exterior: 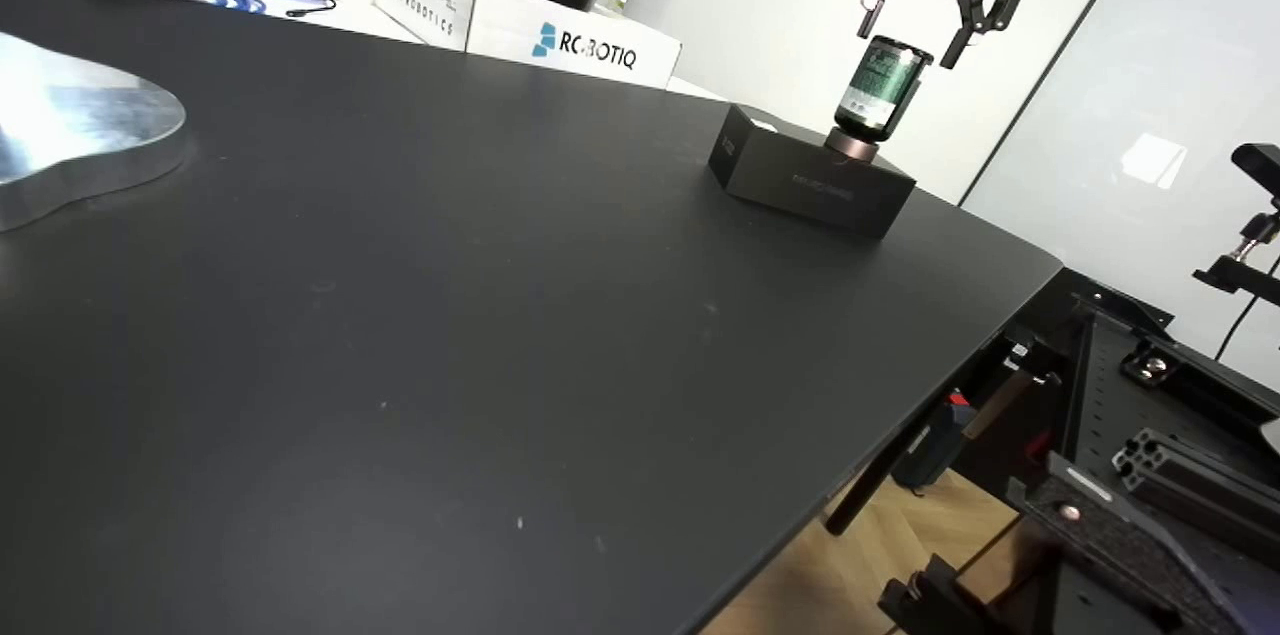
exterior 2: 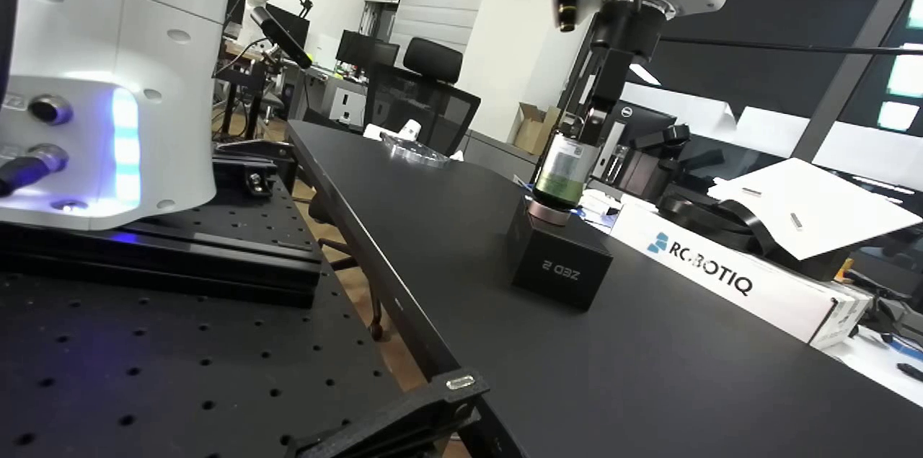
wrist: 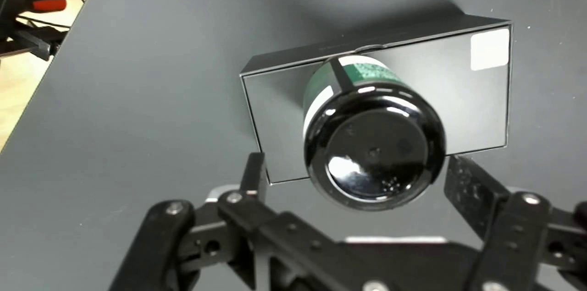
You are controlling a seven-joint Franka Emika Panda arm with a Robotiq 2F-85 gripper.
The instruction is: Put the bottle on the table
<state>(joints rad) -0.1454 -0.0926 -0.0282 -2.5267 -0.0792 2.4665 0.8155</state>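
The bottle (exterior: pixel 880 85) has a green body with pale label marks. It stands on the flat black box (exterior: pixel 800 180), its reddish band down and a glossy dark round end up. It also shows in an exterior view (exterior 2: pixel 566 169) and the wrist view (wrist: pixel 373 144). The box rests on the black table (exterior: pixel 450 315). My gripper (exterior: pixel 911 40) is open and empty just above the bottle's upper end. In the wrist view my gripper (wrist: pixel 360 174) has one finger on each side of the bottle; the right finger appears closer to it. In an exterior view the gripper (exterior 2: pixel 580 132) partly hides the bottle's top.
The table's straight edge (exterior 2: pixel 389 274) runs beside the robot's base (exterior 2: pixel 115 119). A white Robotiq carton (exterior: pixel 575 45) stands behind the table with cables near it. A shiny clear object (exterior: pixel 90 125) lies on the table, far from the box. A clamp (exterior 2: pixel 433 400) sits at the table edge.
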